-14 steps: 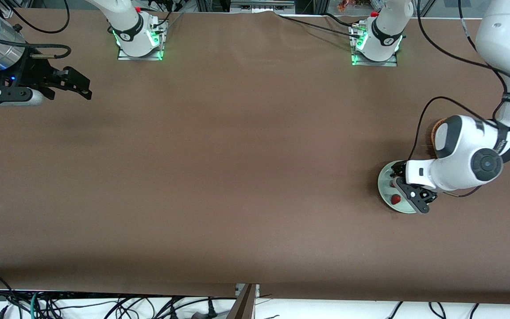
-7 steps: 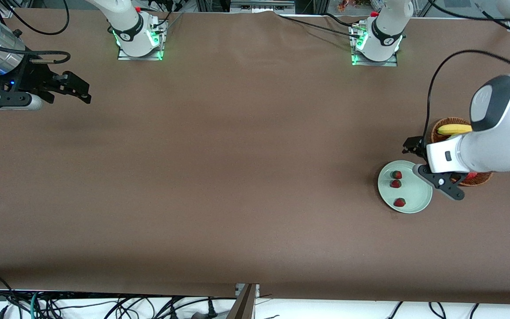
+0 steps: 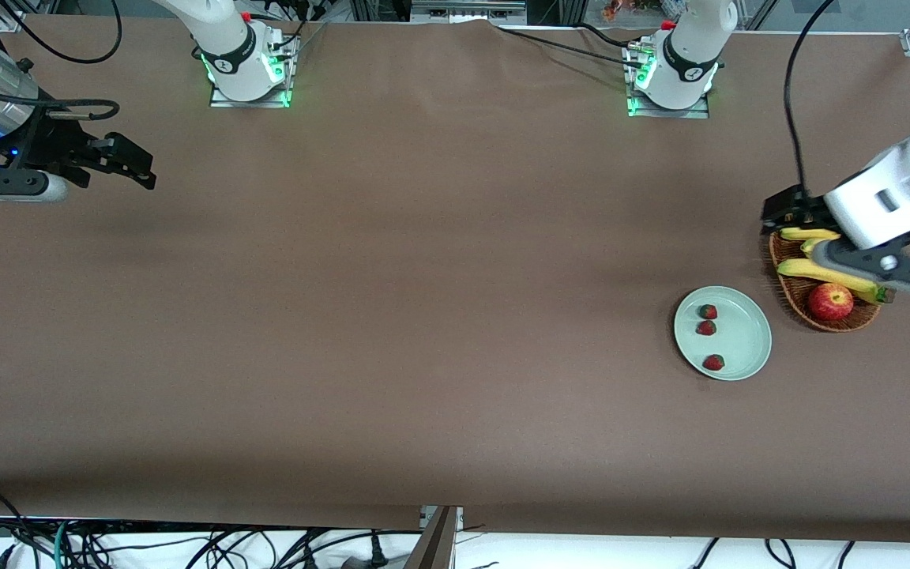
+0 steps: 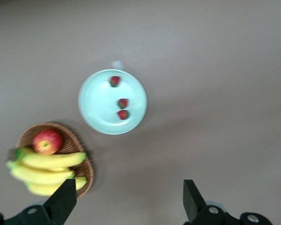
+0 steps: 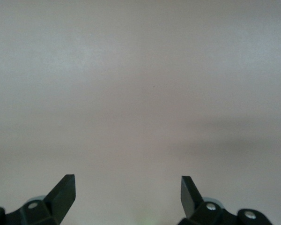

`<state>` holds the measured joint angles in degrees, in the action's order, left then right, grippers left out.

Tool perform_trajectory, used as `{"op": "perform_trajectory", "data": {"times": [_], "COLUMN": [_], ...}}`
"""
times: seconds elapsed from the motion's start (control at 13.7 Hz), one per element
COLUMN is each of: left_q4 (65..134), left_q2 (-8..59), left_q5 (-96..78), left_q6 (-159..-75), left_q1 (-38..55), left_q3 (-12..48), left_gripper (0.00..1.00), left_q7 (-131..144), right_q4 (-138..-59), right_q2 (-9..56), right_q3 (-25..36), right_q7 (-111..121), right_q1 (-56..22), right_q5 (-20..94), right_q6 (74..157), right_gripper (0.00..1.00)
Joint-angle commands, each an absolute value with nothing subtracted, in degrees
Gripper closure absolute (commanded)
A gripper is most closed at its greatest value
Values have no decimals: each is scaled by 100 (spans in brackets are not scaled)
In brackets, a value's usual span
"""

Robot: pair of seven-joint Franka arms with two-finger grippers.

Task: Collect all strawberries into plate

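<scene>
On the round pale mint-green plate (image 3: 743, 340) beside the brown woven basket (image 3: 791, 294) lie all three small red strawberries (image 3: 707, 327), so retract the empty, spread left gripper (image 3: 838, 237) upward over the basket, while the right gripper (image 3: 119, 162) waits, spread.

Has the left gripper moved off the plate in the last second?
Yes. The left gripper, open and empty, has lifted away from the plate and now hangs over the basket.
</scene>
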<state>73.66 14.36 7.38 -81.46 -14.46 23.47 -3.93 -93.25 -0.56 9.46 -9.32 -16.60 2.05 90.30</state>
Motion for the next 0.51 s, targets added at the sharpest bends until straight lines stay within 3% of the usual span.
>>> {"op": "perform_trajectory", "data": {"times": [0.0,0.15,0.44], "left_q4": [7977,8715,9307], "left_q2": [855,363,35], "left_q5": [335,90,9], "left_q6": [-8471,-8883,-8991], "left_q1": [-592,76,123], "left_q3": [1103,128,-35], "left_gripper": [0,0,0], "left_q7": [-18,-17,-88], "right_q4": [-9185,-9185,-9185], "right_q2": [9,9,0], "right_q3": [424,150,141], "right_q7": [-852,-853,-861], "right_q1": [-1127,-862,-896], "right_q5": [141,132,132], "right_q6": [8991,8991,8982], "right_gripper": [1,1,1]}}
